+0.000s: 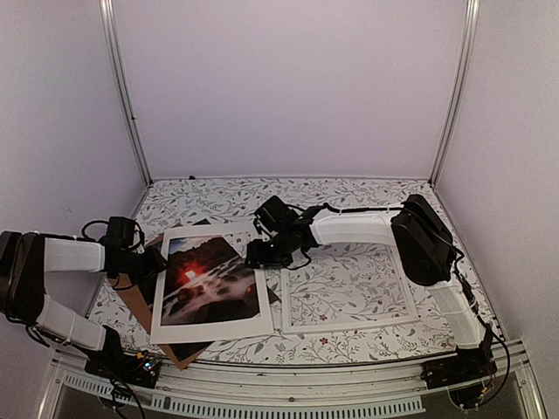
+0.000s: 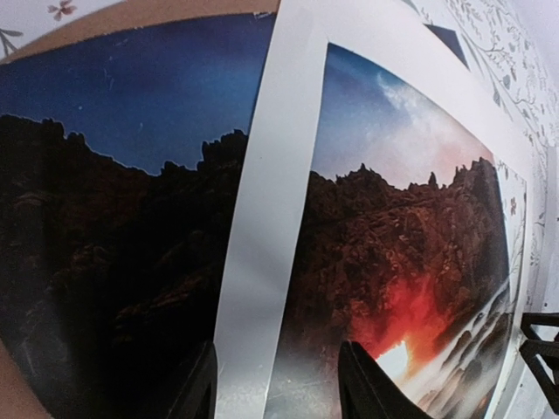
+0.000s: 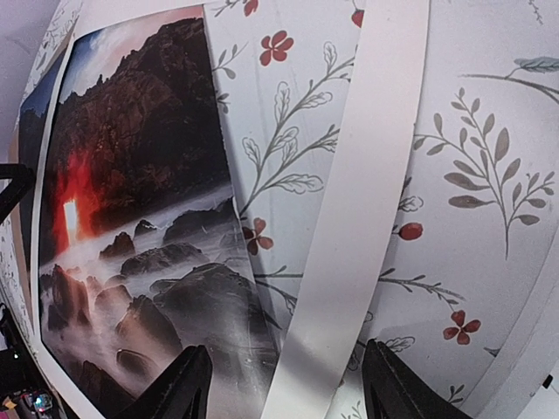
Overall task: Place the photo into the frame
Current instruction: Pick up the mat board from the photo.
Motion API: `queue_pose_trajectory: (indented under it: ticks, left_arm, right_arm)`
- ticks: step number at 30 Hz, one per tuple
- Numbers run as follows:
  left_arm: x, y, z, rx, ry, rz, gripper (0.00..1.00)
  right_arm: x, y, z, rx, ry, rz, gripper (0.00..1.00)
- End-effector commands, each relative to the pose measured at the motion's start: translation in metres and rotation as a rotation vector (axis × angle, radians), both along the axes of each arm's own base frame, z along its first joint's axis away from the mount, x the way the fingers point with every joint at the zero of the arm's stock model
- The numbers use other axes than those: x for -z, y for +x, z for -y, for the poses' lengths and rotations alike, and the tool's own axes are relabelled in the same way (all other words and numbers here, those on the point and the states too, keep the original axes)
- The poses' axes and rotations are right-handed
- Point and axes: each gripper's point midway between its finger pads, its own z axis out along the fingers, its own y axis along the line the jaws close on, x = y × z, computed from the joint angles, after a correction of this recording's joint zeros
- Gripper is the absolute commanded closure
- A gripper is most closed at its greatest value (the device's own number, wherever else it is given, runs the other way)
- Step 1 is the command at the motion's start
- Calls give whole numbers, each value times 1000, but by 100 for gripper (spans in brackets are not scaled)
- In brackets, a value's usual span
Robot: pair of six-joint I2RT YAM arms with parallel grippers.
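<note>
The photo (image 1: 205,275), a dark landscape with a red glow, lies left of centre on a brown backing board (image 1: 131,297). A flat white mat (image 1: 210,330) rests on it, shifted right, so the photo (image 2: 105,218) sticks out past the mat's left border (image 2: 271,175). The frame (image 1: 349,325), white and narrow-edged, lies flat to the right with tablecloth showing through. My left gripper (image 1: 159,262) is open, jaws either side of the mat's left border (image 2: 279,388). My right gripper (image 1: 258,255) is open over the mat's right border (image 3: 367,175), fingertips (image 3: 286,388) apart, photo (image 3: 131,175) to its left.
The frame's left edge (image 3: 524,349) lies close beside the mat. A floral tablecloth (image 1: 262,196) covers the table. Pale walls and metal posts (image 1: 127,96) enclose the back and sides. The arm bases sit at the near rail (image 1: 288,380).
</note>
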Motion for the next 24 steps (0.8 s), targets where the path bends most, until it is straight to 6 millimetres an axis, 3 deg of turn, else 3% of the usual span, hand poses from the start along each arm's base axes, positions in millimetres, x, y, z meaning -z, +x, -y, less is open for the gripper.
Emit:
queue_pose_trajectory:
  ticks: [1,8,14,24]
  left_arm:
    - [15,-27,15,33,-46,-81,54]
    - [12,-31,24,65,-58,-73,60]
    - [18,-34,7,7,38,-105,48]
    - [15,-36,-8,-39,170,-109,41]
  right_arm:
    - [23,3,9,31,-46,-31,38]
    - [11,15,19,59,-51,2,44]
    - [9,22,30,68,-64,7,48]
    - [19,12,26,27,-47,-29,51]
